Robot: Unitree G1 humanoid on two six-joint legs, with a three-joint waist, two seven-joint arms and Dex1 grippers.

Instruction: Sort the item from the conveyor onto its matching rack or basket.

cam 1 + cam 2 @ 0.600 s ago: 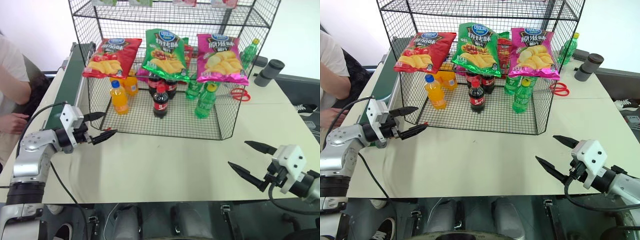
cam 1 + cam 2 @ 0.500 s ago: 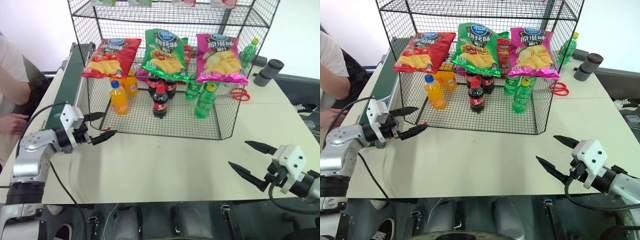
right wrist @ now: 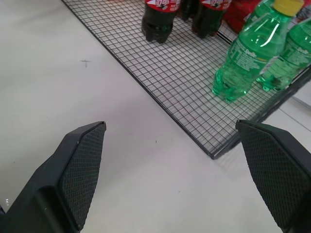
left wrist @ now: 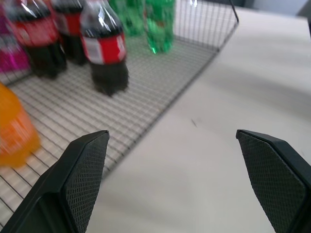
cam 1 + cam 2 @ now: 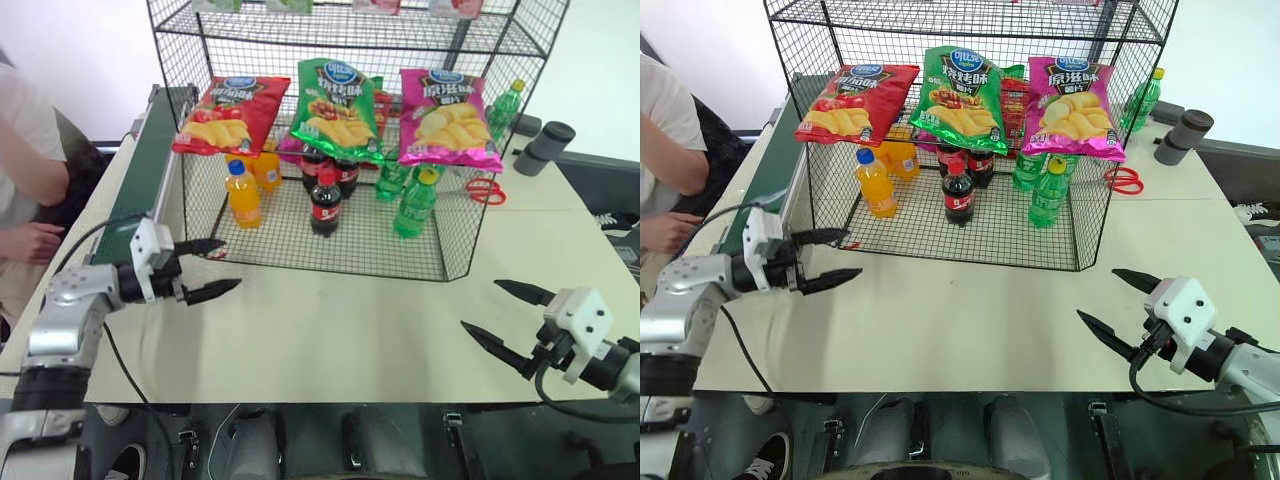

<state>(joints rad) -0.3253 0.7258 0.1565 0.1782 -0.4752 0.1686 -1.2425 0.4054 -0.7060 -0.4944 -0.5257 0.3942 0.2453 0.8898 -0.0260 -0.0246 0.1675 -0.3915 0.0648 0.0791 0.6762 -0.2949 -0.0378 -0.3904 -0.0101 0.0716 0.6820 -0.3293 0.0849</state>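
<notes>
Left gripper (image 5: 205,268) and right gripper (image 5: 503,317) low (jaws spread)

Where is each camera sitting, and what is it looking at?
Left and right eye views: on the head, looking down at the table, rack, green crisp bag; both arms show.
Left wrist view: on the left arm, facing cola bottles; left tool open.
Right wrist view: on the right arm, facing green bottles; right tool open.
Both wrist views share the rack floor.
</notes>
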